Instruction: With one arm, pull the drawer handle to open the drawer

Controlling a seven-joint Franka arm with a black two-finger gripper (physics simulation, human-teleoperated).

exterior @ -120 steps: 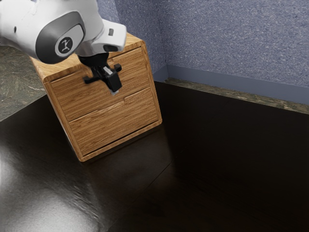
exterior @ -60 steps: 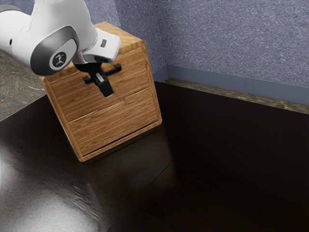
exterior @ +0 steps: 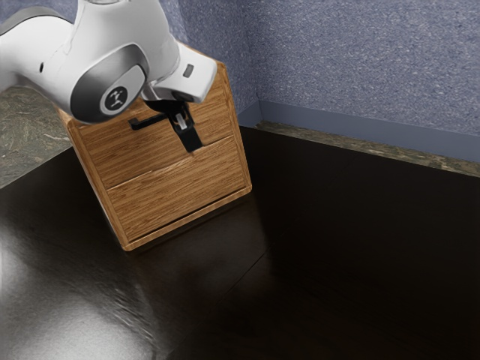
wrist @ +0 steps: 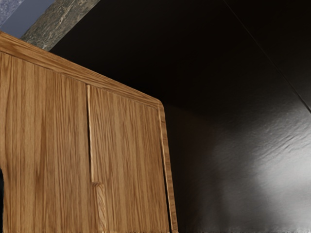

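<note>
1. The claw (exterior: 185, 129) hangs at the end of the handle (exterior: 146, 121) nearer the exterior view's right. I cannot tell whether it is apart or clamped on the bar.
2. The handle sits on the top drawer (exterior: 216, 111), whose front looks flush with the cabinet (exterior: 176, 191), so it is not yet open.
3. The cabinet stands at the counter's (exterior: 337, 247) far corner, by the wall.
4. By my judgement the reach is about done; a sure grip and the whole pull are left.
</note>
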